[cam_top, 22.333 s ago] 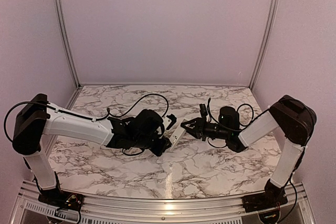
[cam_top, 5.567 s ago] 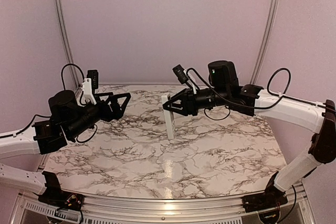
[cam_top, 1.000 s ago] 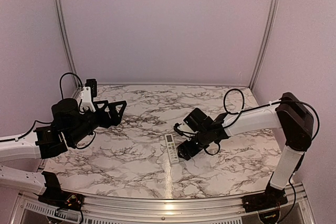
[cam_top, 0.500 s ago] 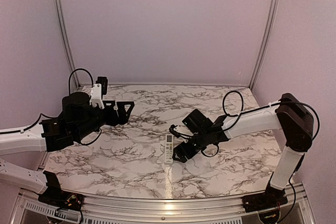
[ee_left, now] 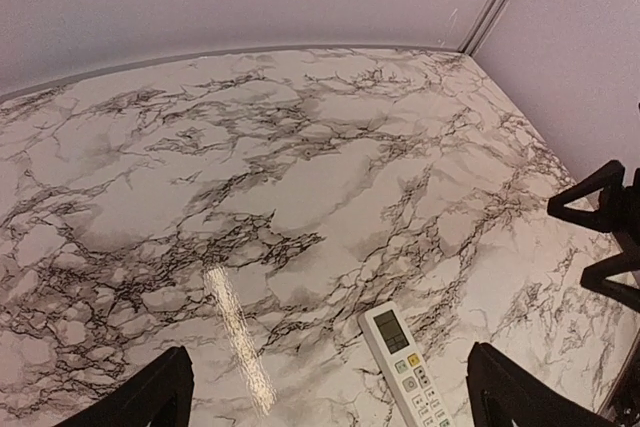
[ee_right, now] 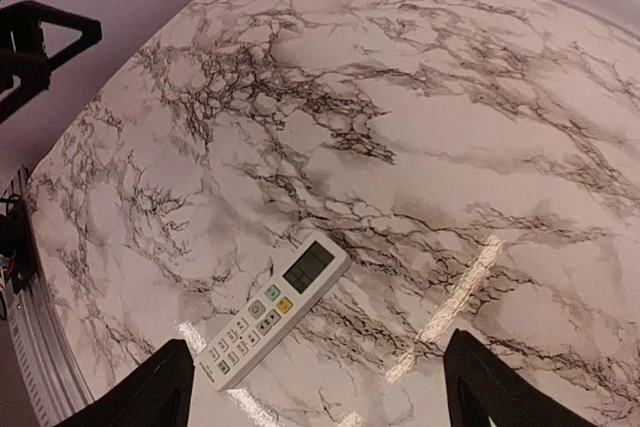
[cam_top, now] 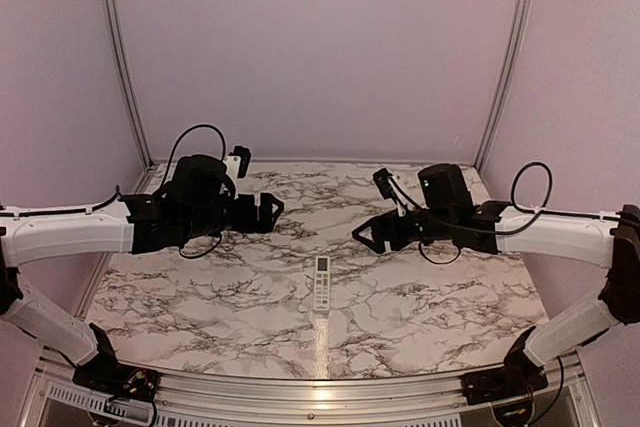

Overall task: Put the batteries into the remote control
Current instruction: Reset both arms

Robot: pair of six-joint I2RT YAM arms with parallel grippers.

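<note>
The remote control (cam_top: 322,283) lies flat on the marble desk (cam_top: 450,297), around the middle and toward the near edge. Its screen and buttons face up, the screen end pointing far, and it is clear of both arms. Farther back and to the left, the left gripper (cam_top: 272,212) hangs above the desk, pointing right, jaws spread wide and empty. Opposite it on the right, the right gripper (cam_top: 365,235) hangs pointing left, jaws also wide with nothing between them. The two are well apart.
</note>
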